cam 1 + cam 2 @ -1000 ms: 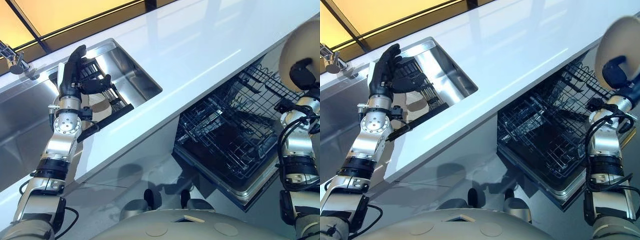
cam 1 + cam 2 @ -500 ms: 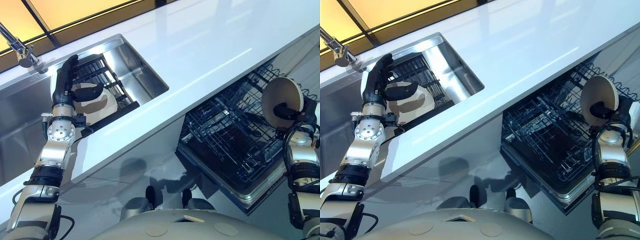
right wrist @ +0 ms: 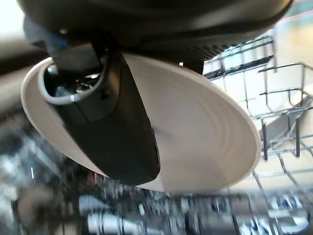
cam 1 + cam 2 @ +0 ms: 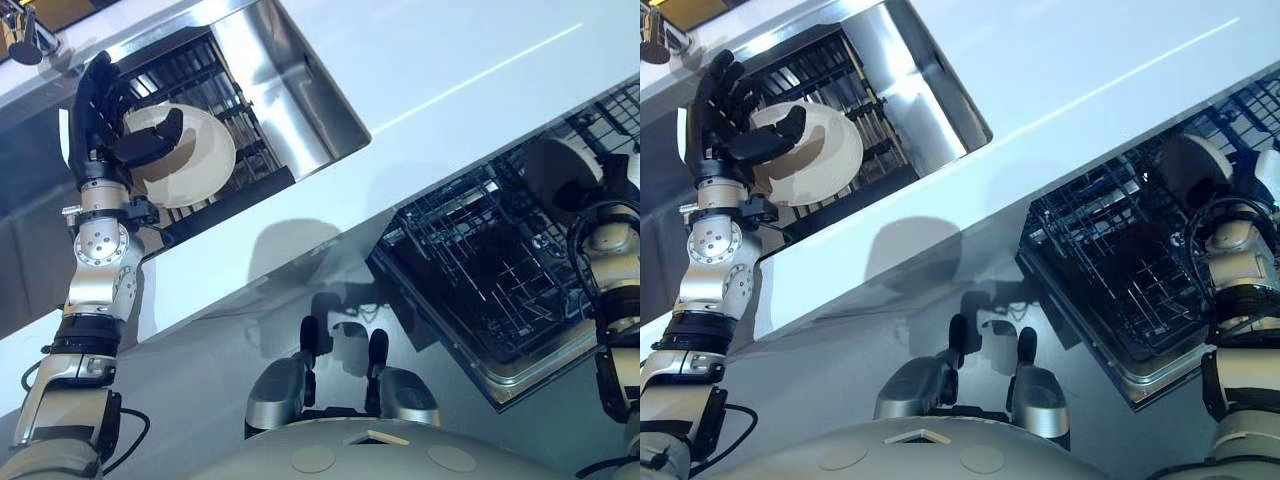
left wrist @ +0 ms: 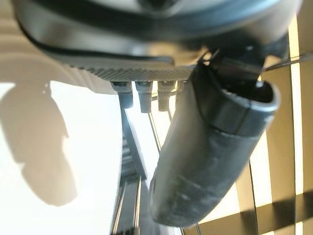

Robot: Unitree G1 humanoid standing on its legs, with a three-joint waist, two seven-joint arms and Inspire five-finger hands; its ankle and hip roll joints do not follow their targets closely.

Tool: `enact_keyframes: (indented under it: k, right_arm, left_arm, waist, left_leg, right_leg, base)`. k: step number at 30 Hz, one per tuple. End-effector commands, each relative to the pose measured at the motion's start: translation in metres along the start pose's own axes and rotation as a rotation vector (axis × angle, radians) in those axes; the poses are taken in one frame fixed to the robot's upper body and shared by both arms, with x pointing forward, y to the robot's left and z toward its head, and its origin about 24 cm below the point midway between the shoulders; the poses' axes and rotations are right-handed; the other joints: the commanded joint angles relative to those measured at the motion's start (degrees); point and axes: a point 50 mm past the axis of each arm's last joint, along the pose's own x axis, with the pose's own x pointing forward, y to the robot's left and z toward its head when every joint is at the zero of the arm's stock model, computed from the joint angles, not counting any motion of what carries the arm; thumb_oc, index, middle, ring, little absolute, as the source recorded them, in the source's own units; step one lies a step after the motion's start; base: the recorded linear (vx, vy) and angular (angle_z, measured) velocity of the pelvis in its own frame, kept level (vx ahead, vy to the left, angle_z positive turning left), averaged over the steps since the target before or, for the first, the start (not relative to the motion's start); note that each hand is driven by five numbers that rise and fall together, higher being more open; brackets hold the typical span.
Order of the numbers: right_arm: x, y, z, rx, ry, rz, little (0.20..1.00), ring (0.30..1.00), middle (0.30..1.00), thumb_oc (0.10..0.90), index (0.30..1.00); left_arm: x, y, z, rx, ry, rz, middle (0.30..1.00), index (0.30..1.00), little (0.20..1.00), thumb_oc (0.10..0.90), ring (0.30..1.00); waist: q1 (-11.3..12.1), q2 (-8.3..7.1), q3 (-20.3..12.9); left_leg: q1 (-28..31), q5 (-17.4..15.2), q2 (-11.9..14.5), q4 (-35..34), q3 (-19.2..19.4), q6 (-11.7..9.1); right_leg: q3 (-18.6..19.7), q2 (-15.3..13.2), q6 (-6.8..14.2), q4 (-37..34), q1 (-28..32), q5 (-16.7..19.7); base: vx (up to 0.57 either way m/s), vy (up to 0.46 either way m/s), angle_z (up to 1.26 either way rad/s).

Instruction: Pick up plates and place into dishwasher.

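Note:
A beige plate (image 4: 195,160) stands in the black dish rack (image 4: 190,70) inside the steel sink (image 4: 300,95). My left hand (image 4: 98,105) is open beside it, holding nothing. A second beige plate (image 4: 550,170) is low among the wires of the open dishwasher's lower rack (image 4: 480,290). My right hand (image 4: 600,195) is shut on that plate, with its thumb (image 3: 112,127) lying over the plate's (image 3: 195,147) face.
A white counter (image 4: 450,60) runs between the sink and the dishwasher. The dishwasher door (image 4: 530,365) hangs open below the rack. A tap (image 4: 20,40) stands at the sink's far left corner.
The camera has shifted. My right hand has brought its plate down from above the counter edge into the dishwasher rack. My left hand has stayed open over the sink.

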Motion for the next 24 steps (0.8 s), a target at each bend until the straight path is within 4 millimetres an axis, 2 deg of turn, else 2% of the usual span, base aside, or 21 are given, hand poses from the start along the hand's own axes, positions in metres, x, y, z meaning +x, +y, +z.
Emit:
enact_keyframes:
  k: [1,2,3,4,7,18,20,24]
  right_arm:
    - [0.009,-0.034,-0.011,-0.166,0.06,-0.008,0.2,0.3,0.3,0.1,0.3]
    - [0.008,-0.032,-0.015,-0.173,0.078,0.002,0.2,0.3,0.3,0.1,0.3]
    - [0.007,-0.027,-0.024,-0.185,0.116,0.027,0.65,0.686,0.686,0.55,0.686]
    - [0.007,-0.025,-0.029,-0.191,0.137,0.039,0.9,0.9,0.9,0.8,0.9]
    - [0.006,-0.023,-0.04,-0.206,0.181,0.049,0.9,0.9,0.9,0.8,0.9]
    - [0.001,-0.012,-0.049,-0.177,0.193,0.043,0.9,0.9,0.9,0.8,0.9]
    - [0.0,-0.009,-0.046,-0.131,0.175,0.042,0.9,0.9,0.9,0.8,0.9]
    - [-0.001,-0.003,-0.025,0.009,0.064,-0.003,0.9,0.9,0.9,0.8,0.9]
  left_arm:
    - [0.017,0.015,0.055,-0.047,-0.268,0.046,0.9,0.9,0.9,0.8,0.9]
    - [0.017,0.015,0.056,-0.047,-0.268,0.045,0.9,0.9,0.9,0.8,0.9]
    - [0.017,0.016,0.057,-0.05,-0.266,0.042,0.9,0.9,0.9,0.8,0.9]
    - [0.017,0.016,0.057,-0.047,-0.266,0.042,0.9,0.9,0.9,0.8,0.9]
    - [0.017,0.017,0.058,-0.047,-0.264,0.036,0.9,0.9,0.9,0.8,0.9]
    - [0.01,0.02,0.049,-0.038,-0.237,0.025,0.9,0.9,0.9,0.8,0.9]
    - [0.009,0.02,0.048,-0.035,-0.231,0.023,0.9,0.9,0.9,0.8,0.9]
    - [0.006,0.019,0.045,-0.02,-0.225,0.022,0.9,0.9,0.9,0.8,0.9]
  waist:
    - [1.2,-0.49,-4.3]
    - [1.2,-0.5,-4.3]
    - [1.4,-0.48,-4.4]
    - [1.6,-0.51,-4.5]
    - [2.0,-0.55,-4.8]
    - [2.3,-0.45,-7.4]
    - [2.2,-0.42,-7.8]
    - [1.8,-0.39,-8.9]
  left_leg:
    - [-1.6,-5.8,-0.8,4.8,-0.4,-1.8]
    - [-1.6,-5.8,-0.8,4.8,-0.4,-1.7]
    - [-1.4,-5.8,-0.9,4.9,-0.5,-1.7]
    - [-1.3,-5.8,-0.9,4.9,-0.5,-1.7]
    - [-0.9,-5.9,-1.0,4.8,-0.7,-1.6]
    - [1.3,-6.1,-1.6,3.5,-0.8,-1.1]
    - [1.9,-6.2,-1.6,3.2,-0.7,-1.0]
    - [2.9,-6.4,-1.6,2.3,-0.5,-1.0]
  right_leg:
    - [-0.2,2.8,-1.3,11.6,-4.9,-10.0]
    - [-0.3,2.8,-1.4,11.6,-4.8,-10.0]
    - [-0.4,2.7,-1.4,11.6,-4.6,-10.1]
    - [-0.6,2.7,-1.4,11.5,-4.5,-10.1]
    - [-0.7,2.7,-1.4,11.3,-4.0,-10.2]
    - [-0.5,2.5,-0.8,10.1,-1.8,-10.0]
    - [-0.4,2.5,-0.7,9.8,-1.4,-9.9]
    - [-0.2,2.5,-0.4,9.0,-0.7,-9.7]
  base:
    - [0.03,0.0,0.12]
    - [0.03,0.004,0.16]
    - [0.03,0.005,0.17]
    - [0.04,0.005,0.16]
    - [0.02,0.002,0.06]
    - [0.0,0.034,0.01]
    - [-0.01,0.042,0.01]
    - [-0.02,0.046,-0.02]
